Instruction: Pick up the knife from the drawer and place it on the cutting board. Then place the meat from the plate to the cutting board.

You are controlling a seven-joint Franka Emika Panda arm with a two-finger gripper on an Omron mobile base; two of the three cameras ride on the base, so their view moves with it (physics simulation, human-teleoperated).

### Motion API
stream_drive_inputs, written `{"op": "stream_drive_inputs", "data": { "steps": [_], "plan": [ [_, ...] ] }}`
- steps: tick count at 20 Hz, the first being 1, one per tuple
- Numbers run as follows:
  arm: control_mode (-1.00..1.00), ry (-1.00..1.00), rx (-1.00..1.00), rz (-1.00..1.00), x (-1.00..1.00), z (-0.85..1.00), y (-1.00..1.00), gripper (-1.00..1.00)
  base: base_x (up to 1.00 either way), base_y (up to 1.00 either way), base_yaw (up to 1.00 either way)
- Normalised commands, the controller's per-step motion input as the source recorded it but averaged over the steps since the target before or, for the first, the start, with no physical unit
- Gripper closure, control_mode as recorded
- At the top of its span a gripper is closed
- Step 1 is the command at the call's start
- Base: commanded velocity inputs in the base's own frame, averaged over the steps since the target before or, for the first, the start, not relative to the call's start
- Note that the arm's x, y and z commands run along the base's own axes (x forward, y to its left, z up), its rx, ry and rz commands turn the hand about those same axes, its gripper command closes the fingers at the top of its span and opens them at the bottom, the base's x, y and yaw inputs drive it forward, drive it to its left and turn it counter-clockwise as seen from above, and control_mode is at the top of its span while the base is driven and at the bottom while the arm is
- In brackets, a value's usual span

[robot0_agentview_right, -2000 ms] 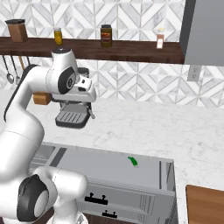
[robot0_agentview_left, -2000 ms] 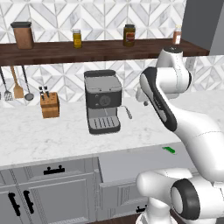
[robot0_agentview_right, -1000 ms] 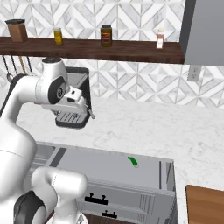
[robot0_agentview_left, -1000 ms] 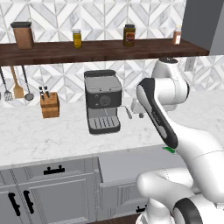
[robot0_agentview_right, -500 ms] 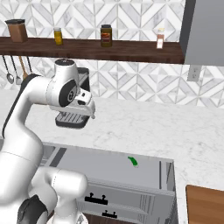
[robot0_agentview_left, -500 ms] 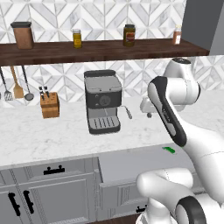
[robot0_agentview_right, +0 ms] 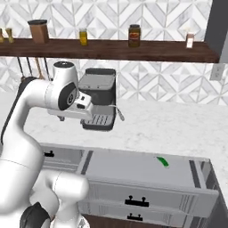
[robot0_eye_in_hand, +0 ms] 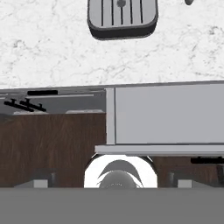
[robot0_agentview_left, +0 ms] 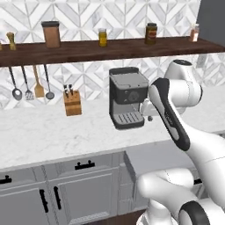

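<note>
Knife (robot0_agentview_right: 162, 161) lies diagonally (green handle showing) on the open drawer (robot0_agentview_right: 133, 171) floor

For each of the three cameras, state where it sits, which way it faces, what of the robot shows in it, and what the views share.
Left base view: behind the arm to its left, facing the counter and wall shelf; the white arm fills the right side.
Right base view: behind the arm to its right, looking down at the open drawer holding the knife; the arm rises at left.
Hand view: on the hand, looking straight down at the drawer's grey floor; the open tool's fingers show at the bottom.
Shared: the coffee machine and the marble counter appear in all three.
</note>
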Motion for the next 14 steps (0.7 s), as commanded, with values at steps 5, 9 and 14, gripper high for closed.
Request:
{"op": "stream_drive_inputs", "data": {
  "steps": [5, 9, 14],
  "plan": [
    [1.0, 0.0, 0.0, 0.0, 0.0, 0.0, 0.0, -1.0, 0.0, 0.66, -0.78],
    [1.0, 0.0, 0.0, 0.0, 0.0, 0.0, 0.0, -1.0, -0.01, 0.22, -0.95],
    [1.0, 0.0, 0.0, 0.0, 0.0, 0.0, 0.0, -1.0, 0.0, 0.17, -0.97]
  ]
}}
